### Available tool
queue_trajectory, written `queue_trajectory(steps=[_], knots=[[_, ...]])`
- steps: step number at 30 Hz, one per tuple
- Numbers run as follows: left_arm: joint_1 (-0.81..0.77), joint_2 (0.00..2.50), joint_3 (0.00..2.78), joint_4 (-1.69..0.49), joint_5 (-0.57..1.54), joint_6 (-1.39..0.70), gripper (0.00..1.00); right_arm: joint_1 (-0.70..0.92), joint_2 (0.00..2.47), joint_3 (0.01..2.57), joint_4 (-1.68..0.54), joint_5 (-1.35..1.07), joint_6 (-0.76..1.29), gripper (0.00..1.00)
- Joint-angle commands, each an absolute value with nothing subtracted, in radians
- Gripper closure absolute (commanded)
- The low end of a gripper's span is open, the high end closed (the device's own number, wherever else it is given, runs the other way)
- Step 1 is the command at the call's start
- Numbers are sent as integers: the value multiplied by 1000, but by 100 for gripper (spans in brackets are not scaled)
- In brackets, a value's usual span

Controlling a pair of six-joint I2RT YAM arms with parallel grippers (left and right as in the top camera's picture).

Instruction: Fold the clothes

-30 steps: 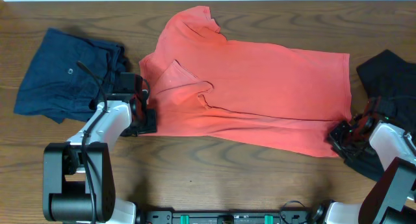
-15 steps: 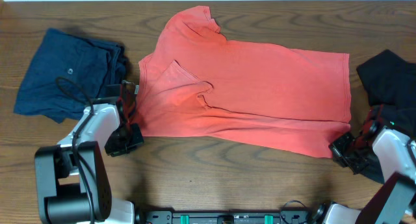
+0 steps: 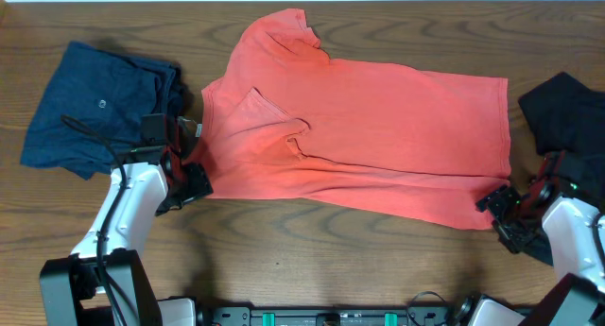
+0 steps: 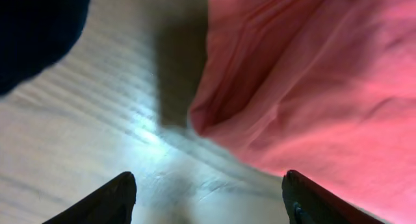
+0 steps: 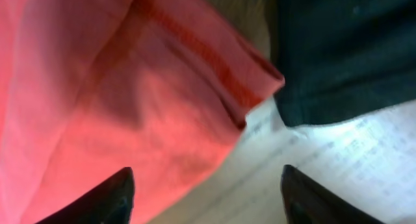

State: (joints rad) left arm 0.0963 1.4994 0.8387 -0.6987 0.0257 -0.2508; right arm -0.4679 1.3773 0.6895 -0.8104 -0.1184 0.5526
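The coral-red T-shirt lies spread across the middle of the wooden table, with its collar towards the far left and its hem towards the right. A sleeve is folded in over the body near the left end. You can't see any lettering from here.

At the shirt's near left corner, your left gripper sits low over the wood. Its two fingers stand wide apart with nothing between them, and the shirt's rounded edge lies just ahead of them.

At the near right corner, your right gripper is just as wide and just as empty. It hangs above the hemmed corner where the shirt meets the black garment.

The black garment lies bunched at the table's right edge, touching the shirt's corner. The navy-blue garment lies crumpled at the far left, just beside the shirt's shoulder.
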Motion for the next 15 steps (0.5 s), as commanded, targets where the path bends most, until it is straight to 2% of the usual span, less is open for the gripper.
queue_trajectory(steps=[1, 5, 6, 8, 9, 11, 13, 15], knots=[[99, 1526, 819, -694, 53, -247, 26, -470, 1421, 654, -767, -102, 620, 37], [99, 1549, 819, -692, 52, -233, 25, -470, 1483, 639, -697, -108, 643, 41], [99, 1555, 819, -690, 52, -233, 24, -470, 1497, 639, -676, -108, 643, 45], [99, 1569, 819, -689, 52, -233, 23, -470, 1522, 639, -636, -109, 643, 61], [99, 1576, 819, -689, 52, -233, 23, -471, 1528, 639, -627, -109, 643, 75], [99, 1585, 819, -689, 52, -229, 22, -471, 1530, 639, -623, -108, 642, 91], [99, 1589, 819, -685, 51, -222, 22, -470, 1530, 639, -624, -109, 640, 99], [99, 1594, 819, -674, 45, -219, 21, -471, 1530, 639, -627, -108, 630, 99]])
